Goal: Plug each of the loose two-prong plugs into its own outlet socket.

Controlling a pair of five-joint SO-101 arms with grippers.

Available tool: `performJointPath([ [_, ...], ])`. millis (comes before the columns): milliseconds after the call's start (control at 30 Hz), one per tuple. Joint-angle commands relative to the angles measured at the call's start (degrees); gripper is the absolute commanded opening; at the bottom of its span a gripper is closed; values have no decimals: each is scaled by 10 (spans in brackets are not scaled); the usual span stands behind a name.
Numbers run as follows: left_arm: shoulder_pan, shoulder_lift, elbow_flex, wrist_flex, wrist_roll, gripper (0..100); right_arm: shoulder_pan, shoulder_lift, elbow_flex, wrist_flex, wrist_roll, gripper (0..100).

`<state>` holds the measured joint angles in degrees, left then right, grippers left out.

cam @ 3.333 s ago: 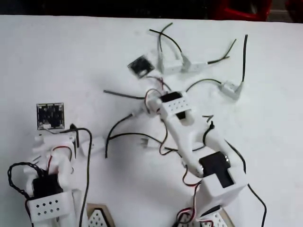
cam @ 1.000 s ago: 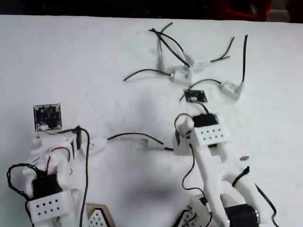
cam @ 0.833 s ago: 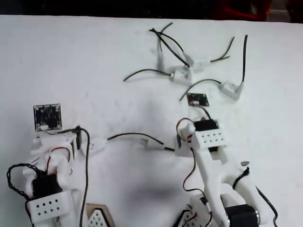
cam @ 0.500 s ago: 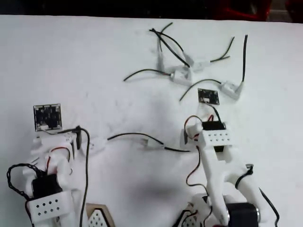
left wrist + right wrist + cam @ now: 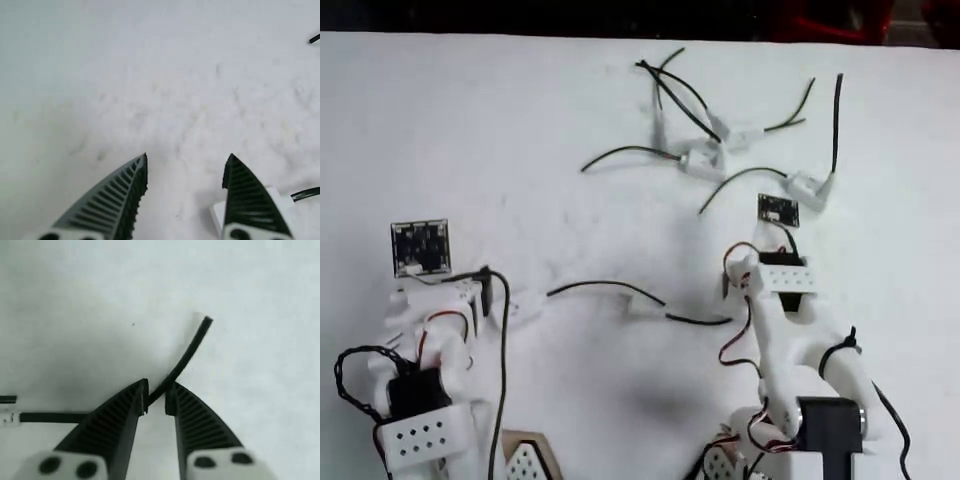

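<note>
My right gripper (image 5: 155, 392) is shut on a thin black cord (image 5: 187, 352) whose free end sticks out past the tips. In the high view that cord (image 5: 700, 319) runs from a small white plug (image 5: 640, 303) at table centre toward the right arm (image 5: 785, 285). My left gripper (image 5: 185, 165) hangs open just above the table with nothing between its fingers. A white plug (image 5: 282, 200) with a black cord lies beside one finger. From above, this plug (image 5: 525, 304) lies just right of the left arm (image 5: 435, 300).
Several white plugs and sockets with black cords lie tangled at the back: one (image 5: 703, 160) in the middle, one (image 5: 807, 189) further right. The held black cord (image 5: 55, 416) runs back behind my right fingers to its white plug. The table's back edge (image 5: 520, 36) borders dark space.
The right arm has drawn back from the table's middle toward the near right and pulled the black cord's end rightward with it. The back cluster has shifted. The left arm has kept still.
</note>
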<state>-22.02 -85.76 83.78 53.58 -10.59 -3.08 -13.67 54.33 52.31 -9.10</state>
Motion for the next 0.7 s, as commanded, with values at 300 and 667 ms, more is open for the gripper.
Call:
performJointPath([
  [300, -2, -7, 0, -12, 4, 249, 3, -211, -10, 5, 178, 18],
  [667, -2, -7, 0, -12, 4, 249, 1, -240, -135, 0, 286, 18],
])
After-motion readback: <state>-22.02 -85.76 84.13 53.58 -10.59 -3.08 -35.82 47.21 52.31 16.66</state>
